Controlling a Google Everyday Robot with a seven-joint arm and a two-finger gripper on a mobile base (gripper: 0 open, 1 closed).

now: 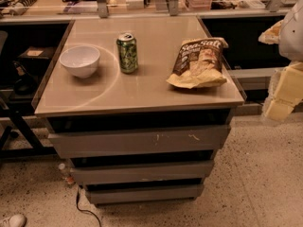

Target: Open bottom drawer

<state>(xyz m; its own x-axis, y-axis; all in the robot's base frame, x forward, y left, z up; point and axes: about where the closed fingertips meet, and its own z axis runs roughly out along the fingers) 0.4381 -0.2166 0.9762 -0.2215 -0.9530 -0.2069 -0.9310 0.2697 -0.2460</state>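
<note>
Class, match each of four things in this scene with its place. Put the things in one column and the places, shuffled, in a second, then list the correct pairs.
Things:
1. white bowl
2. chip bag
3. bottom drawer
4. gripper

Places:
A. lowest of three grey fronts
B. far right of the view, past the tabletop edge
C. tabletop, left side
D. tabletop, right side

Pairs: 1-C, 2-D, 3-A, 4-B

Cream gripper (283,96) at right; grey bottom drawer (144,193)
</note>
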